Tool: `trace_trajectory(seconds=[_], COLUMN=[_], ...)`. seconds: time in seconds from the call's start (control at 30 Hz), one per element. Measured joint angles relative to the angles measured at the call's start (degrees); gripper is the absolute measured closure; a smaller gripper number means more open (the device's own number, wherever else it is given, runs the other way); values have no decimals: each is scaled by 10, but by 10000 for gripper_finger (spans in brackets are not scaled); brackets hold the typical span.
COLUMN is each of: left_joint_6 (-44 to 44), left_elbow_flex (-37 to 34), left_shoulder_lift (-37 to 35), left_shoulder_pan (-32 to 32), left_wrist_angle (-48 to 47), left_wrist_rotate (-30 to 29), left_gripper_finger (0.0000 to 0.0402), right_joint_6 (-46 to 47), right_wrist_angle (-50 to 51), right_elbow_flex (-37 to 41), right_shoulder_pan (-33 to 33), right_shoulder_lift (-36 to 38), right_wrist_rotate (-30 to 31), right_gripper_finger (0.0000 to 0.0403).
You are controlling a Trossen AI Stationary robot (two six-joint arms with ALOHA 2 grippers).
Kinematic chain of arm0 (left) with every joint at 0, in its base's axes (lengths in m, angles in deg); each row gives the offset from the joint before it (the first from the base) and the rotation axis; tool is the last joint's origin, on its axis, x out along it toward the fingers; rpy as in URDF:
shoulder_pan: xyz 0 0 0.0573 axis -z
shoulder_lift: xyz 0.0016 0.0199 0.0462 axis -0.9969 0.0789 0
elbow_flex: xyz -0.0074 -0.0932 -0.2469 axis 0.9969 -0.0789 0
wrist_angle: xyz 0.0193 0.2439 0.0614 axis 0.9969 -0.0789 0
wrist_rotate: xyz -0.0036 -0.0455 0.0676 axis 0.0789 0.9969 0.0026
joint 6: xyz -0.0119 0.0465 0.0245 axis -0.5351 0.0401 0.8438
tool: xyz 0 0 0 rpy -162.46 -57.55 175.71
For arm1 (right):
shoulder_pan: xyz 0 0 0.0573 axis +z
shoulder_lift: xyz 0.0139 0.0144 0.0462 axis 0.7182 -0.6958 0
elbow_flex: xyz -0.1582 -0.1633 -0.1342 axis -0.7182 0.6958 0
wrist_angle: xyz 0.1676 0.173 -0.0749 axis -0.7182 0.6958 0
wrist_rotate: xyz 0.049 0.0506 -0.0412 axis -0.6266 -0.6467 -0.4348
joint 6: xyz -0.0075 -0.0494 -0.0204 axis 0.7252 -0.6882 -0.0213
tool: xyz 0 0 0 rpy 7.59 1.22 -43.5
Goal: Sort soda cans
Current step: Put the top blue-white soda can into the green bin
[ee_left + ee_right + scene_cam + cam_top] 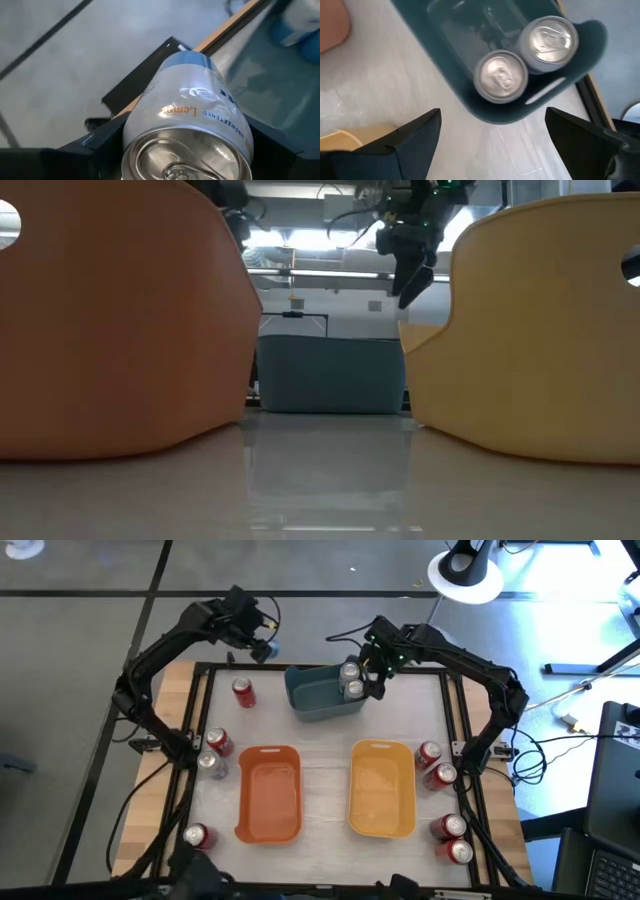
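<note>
Two silver cans [522,57]: I saw them upright in the blue bin [318,700].
Right gripper [492,135]: fingers apart, above them.
Left gripper [262,648]: clamped a pale can [192,120].

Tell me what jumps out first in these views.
The left claw is shut on a silver can at the table's far left corner. The right claw hangs open above the blue bin, where two silver cans stand. The orange bin and yellow bin look empty.
</note>
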State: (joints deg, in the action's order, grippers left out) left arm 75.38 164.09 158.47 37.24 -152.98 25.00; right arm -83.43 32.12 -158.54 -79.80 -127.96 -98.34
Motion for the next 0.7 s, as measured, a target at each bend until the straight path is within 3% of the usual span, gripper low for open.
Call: trace_trajectory(seconds=[0.33, 0.6, 0.7], left_joint_6=[-28, -26, -28], left_elbow_flex=[20, 223, 257], left_shoulder_lift=[47, 188, 225], left_shoulder_pan=[115, 147, 147], left_wrist_angle=[66, -69, -115], left_wrist_rotate=[1, -6, -7], left_gripper_finger=[108, 108, 108], right_joint_6=[-5, -6, -6], right_wrist_angle=[-25, -27, -27], right_elbow_flex=[0, 0, 1], right_shoulder_pan=[-19, -18, -18], right_shoulder_lift=[0, 0, 0], right_wrist_rotate=[0, 0, 1], right_gripper_finger=[47, 47, 47])
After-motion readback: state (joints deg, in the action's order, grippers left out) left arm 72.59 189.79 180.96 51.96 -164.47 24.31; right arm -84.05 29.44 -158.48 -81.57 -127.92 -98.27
